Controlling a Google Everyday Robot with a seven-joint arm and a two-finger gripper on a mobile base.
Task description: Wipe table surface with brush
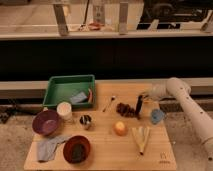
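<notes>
Far off to the left of the jaws, a purple bowl point(46, 122) sits at the worktop point(105, 150) edge, with a crumpled grey-blue cloth point(49, 148) below it and a dark red bowl point(76, 148) beside that. A green tray point(68, 90) lies further back. Nearer, a white cup point(64, 110) and a small metal cup point(86, 120) stand apart from each other. A silver spoon point(109, 103) lies a little left of the jaws, and an orange ball point(120, 128) sits below them. The gripper point(140, 101) points down at the worktop's right part, and the slim black brush point(139, 106) stands nearly upright under it, its lower end meeting the wood beside a dark clump point(125, 108). I cannot tell how the jaws stand. Pale yellow strips point(141, 136) lie below, a blue cup point(157, 116) just to the right. The white arm point(187, 102) comes in from the lower right, bends at an elbow, and reaches leftward.
</notes>
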